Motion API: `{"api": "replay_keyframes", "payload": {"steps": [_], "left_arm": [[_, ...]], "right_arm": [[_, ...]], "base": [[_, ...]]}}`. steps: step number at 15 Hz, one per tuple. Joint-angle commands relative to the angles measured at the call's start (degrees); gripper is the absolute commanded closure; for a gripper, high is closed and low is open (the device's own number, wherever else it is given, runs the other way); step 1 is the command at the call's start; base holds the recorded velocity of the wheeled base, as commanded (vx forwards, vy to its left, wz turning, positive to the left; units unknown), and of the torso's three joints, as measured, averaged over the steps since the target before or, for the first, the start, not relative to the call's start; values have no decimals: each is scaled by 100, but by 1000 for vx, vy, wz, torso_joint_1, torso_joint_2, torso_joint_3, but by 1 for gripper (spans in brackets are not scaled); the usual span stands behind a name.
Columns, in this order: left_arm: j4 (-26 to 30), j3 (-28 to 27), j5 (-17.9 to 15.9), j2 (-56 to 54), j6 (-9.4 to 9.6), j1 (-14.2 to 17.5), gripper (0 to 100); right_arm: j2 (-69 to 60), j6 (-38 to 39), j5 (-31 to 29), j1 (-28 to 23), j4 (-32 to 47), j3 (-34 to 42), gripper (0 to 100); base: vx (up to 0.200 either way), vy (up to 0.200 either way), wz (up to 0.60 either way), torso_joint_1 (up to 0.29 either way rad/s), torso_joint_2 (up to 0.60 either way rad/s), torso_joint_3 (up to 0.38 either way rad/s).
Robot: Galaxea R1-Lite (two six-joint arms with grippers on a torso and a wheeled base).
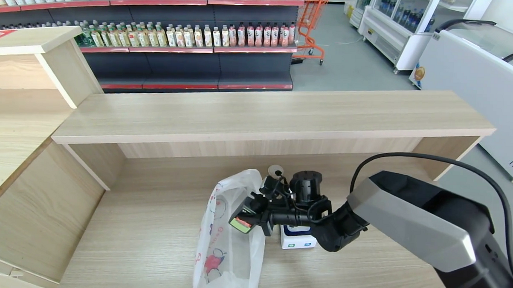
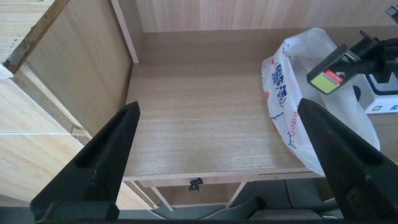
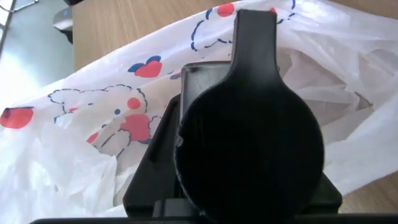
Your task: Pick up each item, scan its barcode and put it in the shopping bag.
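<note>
Apparently the task is sitting at the bagging step; the right claw (image 1: 247, 218) is gripping a small pump bottle (image 1: 241, 223) with a green and red label, and is holding it over the mouth of the shopping bag (image 1: 225, 253); the bag is standing near the front edge of the surface (image 1: 142, 242), with a white device (image 1: 298, 241), probably the scanner, just beside it; letting the bottle go into the bag is looking like what is left for this item; the left claw (image 2: 217, 106) is hanging open and empty above the surface's left part. Whether the bag is already holding anything is hard to tell through its folds; a black round shape (image 3: 249, 143) is blocking the right wrist view.
</note>
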Motion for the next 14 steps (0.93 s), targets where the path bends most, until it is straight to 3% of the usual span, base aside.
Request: {"api": "replay_keyframes", "payload": {"steps": [1,3,4,7,12,14], "left_arm": [[-1,0,0,-2,-1,-2,0],[-1,0,0,-2,-1,-2,0],[-1,0,0,-2,-1,-2,0],[-1,0,0,-2,-1,-2,0],[-1,0,0,-2,-1,-2,0],[-1,0,0,-2,-1,-2,0]], "right_arm": [[279,-335,-133,85,92,-131,100],[296,-801,-344,85,399,-131,100],[296,-827,-344,85,443,-131,0],[235,-686,-335,120,443,-263,0],[-767,1528,-476,-223,452,-158,0],[-1339,2469,-1126,-592,505,387,0]], "base": [[0,0,0,0,0,0],[0,0,0,0,0,0],[0,0,0,0,0,0],[0,0,0,0,0,0],[0,0,0,0,0,0],[0,0,0,0,0,0]]}}
